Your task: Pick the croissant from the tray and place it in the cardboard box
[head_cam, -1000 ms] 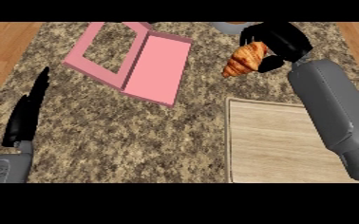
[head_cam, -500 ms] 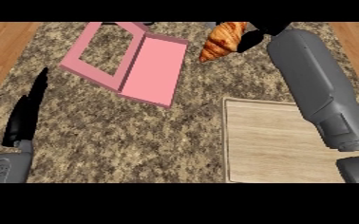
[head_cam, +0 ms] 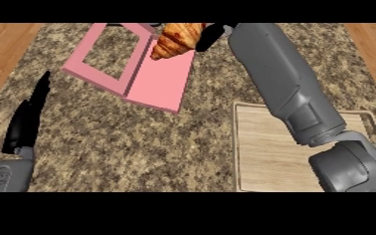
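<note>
A golden-brown croissant (head_cam: 176,40) hangs above the far end of the counter, over the pink box's solid base. My right hand (head_cam: 211,34) is shut on it, only a few dark fingers showing at the picture's top beyond the long grey forearm. The pink cardboard box (head_cam: 79,69) lies at the far left, its square opening showing the counter pattern inside, the windowed lid folded out to the left. The pale wooden tray (head_cam: 268,154) sits at the near right, partly hidden by my right arm. My left hand (head_cam: 28,117) rests open at the left edge, fingers up.
The speckled granite counter (head_cam: 132,144) fills the view, with wooden floor strips at both far corners. A dark rim of some object shows at the top edge behind the box.
My right arm has swung left and farther away, carrying the croissant from above the counter right of the box to above the box's base. The left hand has stayed still.
</note>
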Motion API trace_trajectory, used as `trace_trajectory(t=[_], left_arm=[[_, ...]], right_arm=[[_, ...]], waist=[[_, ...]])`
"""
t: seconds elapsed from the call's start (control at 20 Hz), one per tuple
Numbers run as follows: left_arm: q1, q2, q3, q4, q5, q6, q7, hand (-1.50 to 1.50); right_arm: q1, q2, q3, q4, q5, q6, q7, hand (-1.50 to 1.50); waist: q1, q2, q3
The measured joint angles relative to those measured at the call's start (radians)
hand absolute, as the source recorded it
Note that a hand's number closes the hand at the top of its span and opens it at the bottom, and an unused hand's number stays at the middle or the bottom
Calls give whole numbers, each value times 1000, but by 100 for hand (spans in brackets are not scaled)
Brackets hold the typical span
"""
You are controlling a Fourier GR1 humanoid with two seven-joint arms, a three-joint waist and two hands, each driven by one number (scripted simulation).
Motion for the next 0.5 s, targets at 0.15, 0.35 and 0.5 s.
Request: trace_trajectory(t=[0.15, 0.35, 0.5], left_arm=[[-6, -7, -9, -4, -9, 3, 0, 0], [-23, 3, -11, -12, -6, -19, 10, 0], [-24, -4, -17, -11, -8, -21, 0, 0]], right_arm=[[-54, 36, -22, 63, -25, 3, 51, 150], [-108, 70, -30, 137, -50, -11, 90, 150], [-136, 81, -26, 183, -70, -26, 106, 150]], waist=[[11, 3, 0], [29, 9, -1], [46, 13, -1]])
